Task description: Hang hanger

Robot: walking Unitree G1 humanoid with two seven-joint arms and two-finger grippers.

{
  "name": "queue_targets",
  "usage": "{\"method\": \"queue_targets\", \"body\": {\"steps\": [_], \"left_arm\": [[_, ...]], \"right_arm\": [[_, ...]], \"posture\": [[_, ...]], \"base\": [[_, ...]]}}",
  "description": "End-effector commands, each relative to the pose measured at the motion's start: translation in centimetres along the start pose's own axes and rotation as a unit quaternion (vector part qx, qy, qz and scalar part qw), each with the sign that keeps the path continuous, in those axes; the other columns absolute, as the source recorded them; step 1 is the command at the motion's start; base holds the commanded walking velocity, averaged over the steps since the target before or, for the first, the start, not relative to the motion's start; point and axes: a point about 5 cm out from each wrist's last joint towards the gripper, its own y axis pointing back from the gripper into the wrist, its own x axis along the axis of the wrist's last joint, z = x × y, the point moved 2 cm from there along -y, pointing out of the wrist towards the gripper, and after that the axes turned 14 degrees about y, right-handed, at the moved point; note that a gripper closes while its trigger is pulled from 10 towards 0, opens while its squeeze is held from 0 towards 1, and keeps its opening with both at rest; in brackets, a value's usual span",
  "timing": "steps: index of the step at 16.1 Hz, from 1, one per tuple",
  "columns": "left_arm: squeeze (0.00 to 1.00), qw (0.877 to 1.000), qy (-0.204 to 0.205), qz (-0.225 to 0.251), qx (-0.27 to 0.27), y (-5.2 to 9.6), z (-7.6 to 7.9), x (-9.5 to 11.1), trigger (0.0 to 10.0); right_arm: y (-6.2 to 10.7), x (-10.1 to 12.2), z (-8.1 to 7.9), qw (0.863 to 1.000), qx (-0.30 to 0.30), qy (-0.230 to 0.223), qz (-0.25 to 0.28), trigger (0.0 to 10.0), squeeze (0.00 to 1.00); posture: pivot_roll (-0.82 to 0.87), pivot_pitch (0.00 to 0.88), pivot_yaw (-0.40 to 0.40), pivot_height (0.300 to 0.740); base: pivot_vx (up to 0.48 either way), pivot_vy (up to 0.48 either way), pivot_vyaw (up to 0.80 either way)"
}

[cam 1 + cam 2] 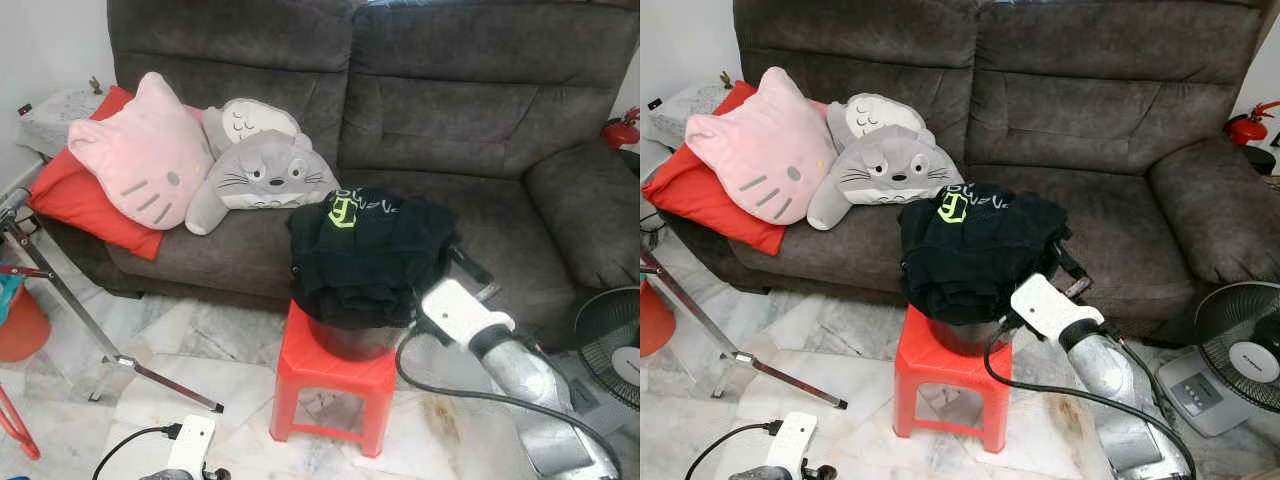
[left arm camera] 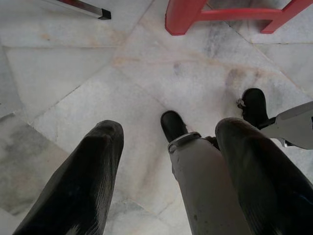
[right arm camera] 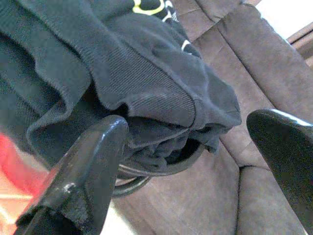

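Here right gripper (image 3: 190, 152) jaws wide beside black shirt (image 1: 365, 255), yellow-green print unreadable; left gripper (image 2: 168, 171) jaws wide

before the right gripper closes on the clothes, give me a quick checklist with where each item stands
1. Right gripper open: ok, both black fingers are spread wide in the right wrist view.
2. Gripper at the clothes: ok, it sits at the pile's right edge, the cloth hem between the fingers.
3. Pile supported: ok, it lies in a dark bowl on the red stool.
4. Hanger found: cannot tell, none can be made out in the black cloth.
5. Left gripper out of the way: ok, it hangs low over the marble floor, open.
6. Cable clear of the stool: not ok, it loops right next to it.
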Motion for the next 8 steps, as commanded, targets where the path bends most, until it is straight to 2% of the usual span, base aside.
{"method": "queue_targets", "body": {"steps": [1, 3, 6, 8], "left_arm": [[0.00, 1.000, -0.001, -0.013, 0.001, 0.0, 0.0, -0.8, 10.0], [0.00, 1.000, 0.000, -0.013, 0.001, 0.0, 0.0, -0.9, 10.0], [0.00, 1.000, 0.001, -0.012, 0.002, 0.0, 0.0, -0.8, 10.0], [0.00, 1.000, 0.001, -0.012, 0.002, 0.0, 0.0, -0.8, 10.0]], "right_arm": [[-0.1, -0.2, 0.0, 1.000, 0.010, 0.008, -0.006, 10.0, 0.00], [-0.5, -0.3, -0.2, 0.999, 0.027, 0.027, -0.013, 10.0, 0.00], [-1.5, -0.5, 0.9, 0.999, 0.018, 0.041, -0.019, 10.0, 0.00], [-2.5, -0.4, 1.1, 0.997, 0.026, 0.068, -0.013, 10.0, 0.00]], "posture": [[-0.20, 0.000, -0.029, 0.740], [-0.19, 0.000, -0.032, 0.740], [-0.19, 0.000, -0.032, 0.740], [-0.18, 0.000, -0.041, 0.740]], "base": [[0.000, 0.000, 0.00], [0.000, 0.000, 0.00], [0.000, 0.000, 0.00], [0.000, 0.000, 0.00]]}}
